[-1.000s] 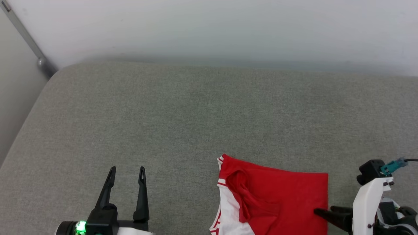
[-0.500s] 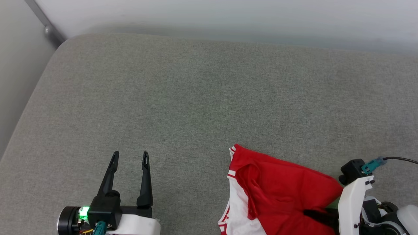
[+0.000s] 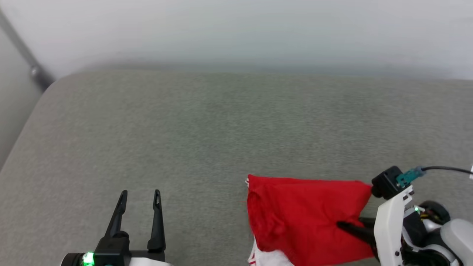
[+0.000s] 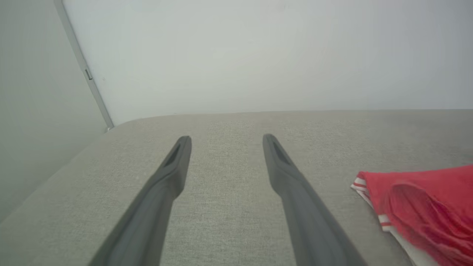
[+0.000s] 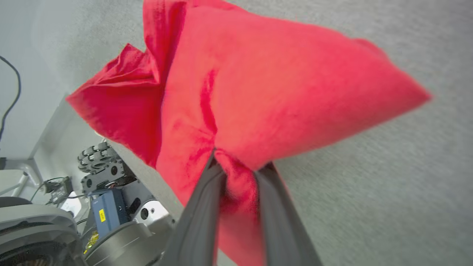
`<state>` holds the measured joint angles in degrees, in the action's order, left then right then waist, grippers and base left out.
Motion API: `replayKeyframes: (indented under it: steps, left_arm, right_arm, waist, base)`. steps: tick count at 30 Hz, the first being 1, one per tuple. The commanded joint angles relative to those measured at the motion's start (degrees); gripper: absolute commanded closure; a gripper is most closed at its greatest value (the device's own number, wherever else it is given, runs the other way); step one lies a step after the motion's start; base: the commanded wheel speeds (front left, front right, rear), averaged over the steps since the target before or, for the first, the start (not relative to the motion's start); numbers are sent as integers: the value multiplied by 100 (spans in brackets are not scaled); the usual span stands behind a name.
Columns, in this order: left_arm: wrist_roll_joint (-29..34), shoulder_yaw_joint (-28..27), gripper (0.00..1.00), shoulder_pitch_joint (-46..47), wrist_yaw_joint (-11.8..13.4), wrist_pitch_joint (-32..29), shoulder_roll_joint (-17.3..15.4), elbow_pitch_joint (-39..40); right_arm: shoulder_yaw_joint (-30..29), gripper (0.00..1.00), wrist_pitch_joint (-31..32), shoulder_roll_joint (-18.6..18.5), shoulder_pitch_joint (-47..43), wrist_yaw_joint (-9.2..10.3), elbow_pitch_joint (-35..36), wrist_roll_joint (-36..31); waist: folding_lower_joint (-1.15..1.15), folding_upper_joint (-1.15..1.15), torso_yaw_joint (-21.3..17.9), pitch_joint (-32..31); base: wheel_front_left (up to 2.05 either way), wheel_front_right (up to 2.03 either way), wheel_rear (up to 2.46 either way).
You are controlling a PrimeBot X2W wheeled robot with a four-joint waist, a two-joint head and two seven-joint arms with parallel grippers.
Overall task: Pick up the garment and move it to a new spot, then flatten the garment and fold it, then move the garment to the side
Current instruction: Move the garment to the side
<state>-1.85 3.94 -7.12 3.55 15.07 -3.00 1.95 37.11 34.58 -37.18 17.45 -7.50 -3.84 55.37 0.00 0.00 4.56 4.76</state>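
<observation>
While it grips a bunched fold of cloth between its two long dark fingers, the right gripper [image 5: 240,162] sits at the near right, closed tight on the red soft-fabric jersey shirt [image 3: 306,210]. The pinch is taken at the shirt's right edge, probably so that one arm can carry the whole piece. The cloth fans out leftward from the fingertips in a taut, creased wedge. A strip of white sleeve with red-white striped trim shows at its near lower edge. Whether the shirt's far-left edge is clear of the surface or drags on it I cannot tell.

At the near left, the left gripper [image 3: 140,194] hovers low with its fingers spread apart and nothing between them. It is well apart from the shirt and points away from the robot, which reads as waiting its turn rather than helping with this carry.

Both work over a broad grey woven-fabric cushion [image 3: 221,129] with a rounded far-left corner. The shirt occupies only its near right part, so I judge this to be a moving step, with much bare cushion to the left.

Beyond the cushion stands a plain pale wall [image 3: 236,29], with a thin grey metal strip [image 3: 22,55] slanting down its left corner.
</observation>
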Motion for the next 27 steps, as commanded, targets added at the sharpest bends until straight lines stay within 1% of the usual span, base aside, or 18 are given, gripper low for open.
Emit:
replayKeyframes:
  steps: [1, 6, 7, 12, 15, 17, 18, 19, 23, 27]
  left_arm:
    - [-29, -36, 0, -53, 12, 12, 5, 45]
    - [-79, -142, 0, 10, 34, 12, 9, 150]
    - [-79, -142, 0, 10, 34, 12, 9, 150]
    - [-37, -185, 0, 293, 11, 12, 8, 264]
    - [7, -223, 0, 484, -25, 12, -11, 322]
    - [61, -237, 0, 607, -55, 12, -73, 365]
    - [106, -272, 0, 735, -86, 12, -143, 418]
    - [106, -272, 0, 735, -86, 12, -143, 418]
    - [170, -337, 0, 918, -101, 12, -268, 541]
    - [205, -377, 0, 1057, -88, 12, -360, 725]
  right_arm:
    - [52, 100, -48, -134, 170, 2, 108, -59]
    - [130, 100, -65, -546, 621, 2, 318, -240]
    - [130, 100, -65, -546, 621, 2, 318, -240]
    - [197, 100, 15, -1016, 1150, 3, 174, -511]
    - [155, 100, -15, -1279, 1455, 3, -110, -619]
    - [112, 100, -84, -1434, 1645, 3, -338, -694]
    - [133, 100, -155, -1588, 1848, 3, -579, -864]
    - [133, 100, -155, -1588, 1848, 3, -579, -864]
    - [147, 100, -328, -1743, 2200, 3, -1153, -1128]
    - [57, 100, -483, -1724, 2546, 4, -1784, -1235]
  waist:
    - [0, 0, -360, -134]
    - [0, 0, -974, 66]
    - [0, 0, -974, 66]
    - [0, 0, -1491, 532]
    - [0, 0, -1692, 862]
    - [0, 0, -1782, 1093]
    - [0, 0, -1849, 1316]
    - [0, 0, -1849, 1316]
    - [0, 0, -1932, 1739]
    - [0, 0, -2001, 2122]
  base:
    - [0, 0, 0]
    - [0, 0, 0]
    - [0, 0, 0]
    - [0, 0, 0]
    - [0, 0, 0]
    - [0, 0, 0]
    - [0, 0, 0]
    - [0, 0, 0]
    - [0, 0, 0]
    - [0, 0, 0]
